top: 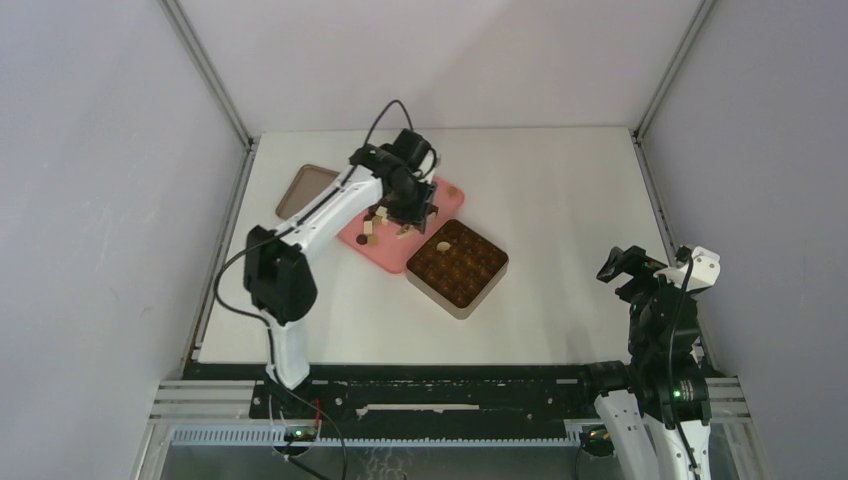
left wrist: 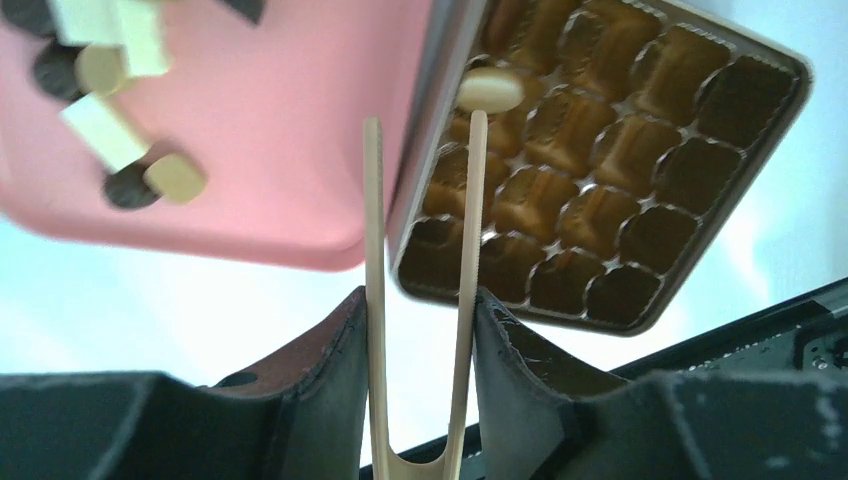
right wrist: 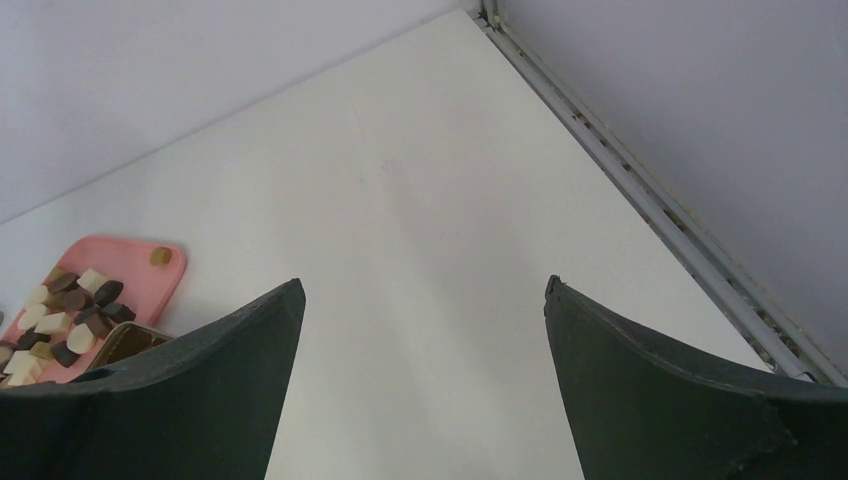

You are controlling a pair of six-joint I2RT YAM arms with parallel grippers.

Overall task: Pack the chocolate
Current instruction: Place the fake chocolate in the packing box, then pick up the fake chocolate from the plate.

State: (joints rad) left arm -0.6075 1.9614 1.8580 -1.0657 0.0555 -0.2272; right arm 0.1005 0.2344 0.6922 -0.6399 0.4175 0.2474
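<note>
- Left end effector (left wrist: 420, 315) pinches thin wooden tongs (left wrist: 373, 230), tips apart beside a cream oval chocolate (left wrist: 490, 90) in the gridded tan tin (left wrist: 650, 230).
- Loose chocolates (left wrist: 100, 130) lie left, on the pink tray (left wrist: 250, 150).
- Right end effector (right wrist: 422, 285) is spread, well apart.

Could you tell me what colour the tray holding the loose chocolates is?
The tray is pink; the left wrist view shows it best.

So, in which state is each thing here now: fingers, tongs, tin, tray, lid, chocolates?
Left fingers: shut on the wooden tongs.
Tongs: tips apart, nothing between them.
Right fingers: open, empty.
Tin: open, other visible cells empty.
Cream chocolate: lying in an edge cell of the tin.
Other chocolates: loose on the pink tray.
Tan lid: off, flat on the table.
</note>
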